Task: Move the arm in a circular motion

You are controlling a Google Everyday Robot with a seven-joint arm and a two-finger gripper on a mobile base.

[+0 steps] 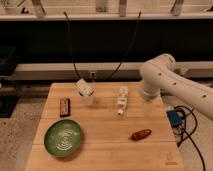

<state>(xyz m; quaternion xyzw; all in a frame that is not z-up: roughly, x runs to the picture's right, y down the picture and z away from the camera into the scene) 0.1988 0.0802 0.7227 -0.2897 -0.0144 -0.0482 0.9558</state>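
1. The arm [159, 75] is reaching in from the right, with its big rounded joint hanging over the far right corner of the desk [100, 156]. Nothing is touching it.
2. The gripper [148, 107] is showing only as a pale shape hanging under that joint, above the desk near the right edge. I cannot tell whether it is spread or closed.
3. Closest risk: the white bottle [121, 99] is lying just left of the gripper. A circle sweeping low and toward the left edge is likely to knock or roll it.
4. The reddish-brown piece [140, 134] is sitting toward the front right. A wide, low loop is risking a shove toward the front edge.
5. The blue box [175, 118] and its cable [192, 142] are sitting off the right edge, under the arm's long segment. If the arm is dipping while circling, it could snag the cable and drag the box.
6. The cup [86, 93], dark bar [64, 106] and green plate [63, 137] are sitting on the left half, well apart from the arm. Low risk unless the circle is getting very wide.
7. The black cords [70, 45] are hanging behind the far edge, so a loop reaching back is risking a catch.
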